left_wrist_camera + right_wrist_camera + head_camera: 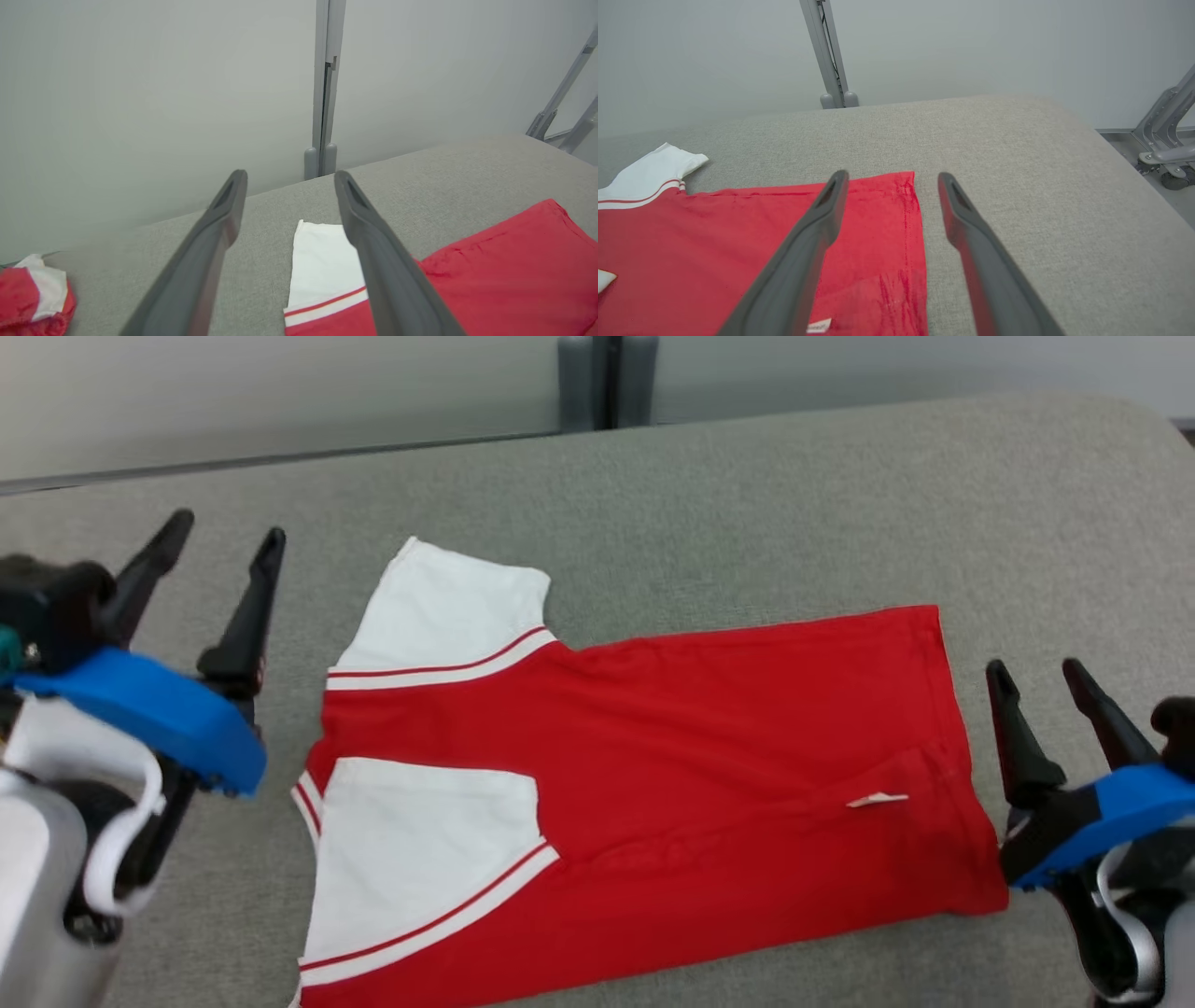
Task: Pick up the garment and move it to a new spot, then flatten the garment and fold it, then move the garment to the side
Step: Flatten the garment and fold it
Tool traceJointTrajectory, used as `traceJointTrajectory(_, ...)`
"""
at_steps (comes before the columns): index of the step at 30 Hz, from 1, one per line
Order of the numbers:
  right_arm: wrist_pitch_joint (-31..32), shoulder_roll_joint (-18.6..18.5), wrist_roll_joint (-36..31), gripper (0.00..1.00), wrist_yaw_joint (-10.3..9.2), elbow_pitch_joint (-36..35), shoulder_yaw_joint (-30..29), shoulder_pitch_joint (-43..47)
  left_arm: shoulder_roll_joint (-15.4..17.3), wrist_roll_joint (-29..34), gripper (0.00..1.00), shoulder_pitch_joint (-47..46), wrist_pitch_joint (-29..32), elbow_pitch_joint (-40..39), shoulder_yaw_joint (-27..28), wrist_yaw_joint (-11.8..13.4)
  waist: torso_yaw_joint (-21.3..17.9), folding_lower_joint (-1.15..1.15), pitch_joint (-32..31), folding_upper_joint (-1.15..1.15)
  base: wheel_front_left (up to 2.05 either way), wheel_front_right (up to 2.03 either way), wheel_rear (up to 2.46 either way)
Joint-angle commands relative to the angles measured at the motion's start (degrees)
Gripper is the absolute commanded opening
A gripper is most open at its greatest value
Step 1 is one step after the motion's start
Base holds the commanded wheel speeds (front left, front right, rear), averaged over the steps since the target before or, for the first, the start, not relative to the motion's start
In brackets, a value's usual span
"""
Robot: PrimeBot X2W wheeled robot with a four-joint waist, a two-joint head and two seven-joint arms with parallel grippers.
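Note:
The garment (653, 775) is a red T-shirt with white sleeves, lying flat and folded lengthwise on the grey padded table (794, 495). Its sleeves are at the left end and its hem points right. A small white tag (878, 799) shows near the hem. My left gripper (229, 527) hovers just left of the sleeves, open and empty. In the left wrist view the upper white sleeve (322, 261) lies between the fingers (205, 252). My right gripper (1036, 667) hovers just right of the hem, open and empty. The hem (910, 233) runs between its fingers in the right wrist view.
Another red and white cloth (32, 298) lies bunched far left on the table. A grey post (607, 378) stands behind the table's far edge against the pale wall. A metal frame (1162, 140) stands on the floor beyond the table's right end.

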Motion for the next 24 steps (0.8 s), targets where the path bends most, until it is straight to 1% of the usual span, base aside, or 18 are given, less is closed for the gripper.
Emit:
traceJointTrajectory(1,0.1,-0.1,-0.3,1.00,0.01,0.4,1.0,-2.5,0.5,-0.2,1.00,-4.5,1.7,2.0,-0.9,-2.1,-0.7,0.00,1.6,0.00,0.00,0.00,0.00)
traceJointTrajectory(3,0.0,-0.1,-0.6,1.00,0.01,0.8,2.5,-5.2,1.2,0.0,1.00,-10.1,4.1,5.4,-1.7,-4.2,-2.0,0.00,3.7,0.00,0.00,0.00,0.00)
traceJointTrajectory(5,-0.4,-0.1,-0.4,1.00,0.01,1.4,3.9,-7.7,1.2,-0.7,1.00,-15.0,6.7,9.1,-2.5,-6.0,-3.4,0.00,5.8,0.00,0.00,0.00,0.00)
traceJointTrajectory(6,-0.4,-0.1,-0.4,1.00,0.01,1.4,3.9,-7.7,1.2,-0.7,1.00,-15.0,6.7,9.1,-2.5,-6.0,-3.4,0.00,5.8,0.00,0.00,0.00,0.00)
traceJointTrajectory(8,-0.6,-0.1,-0.2,1.00,0.01,2.2,5.2,-9.7,1.7,-0.6,1.00,-18.7,8.9,12.5,-3.5,-7.4,-4.6,0.00,7.7,0.00,0.00,0.00,0.00)
traceJointTrajectory(11,-1.3,-0.1,-0.3,1.00,0.01,3.3,6.4,-11.9,2.0,-0.3,1.00,-21.9,11.6,17.4,-5.5,-8.8,-6.2,0.00,9.8,0.00,0.00,0.00,0.00)
traceJointTrajectory(13,-1.7,-0.1,-0.3,1.00,0.01,4.1,7.0,-12.8,1.8,-1.1,1.00,-23.1,13.2,20.1,-6.2,-9.3,-7.2,0.00,11.0,0.00,0.00,0.00,0.00)
traceJointTrajectory(17,-2.7,-0.1,0.1,1.00,0.01,5.1,8.1,-14.3,3.0,-1.9,1.00,-24.1,15.1,23.9,-7.5,-10.1,-9.1,0.00,13.0,0.00,0.00,0.00,0.00)
traceJointTrajectory(24,-4.1,-0.1,1.2,1.00,0.01,6.7,9.9,-15.8,5.4,-3.5,1.00,-24.6,17.4,26.8,-8.6,-10.8,-11.6,0.00,15.8,0.00,0.00,0.00,0.00)
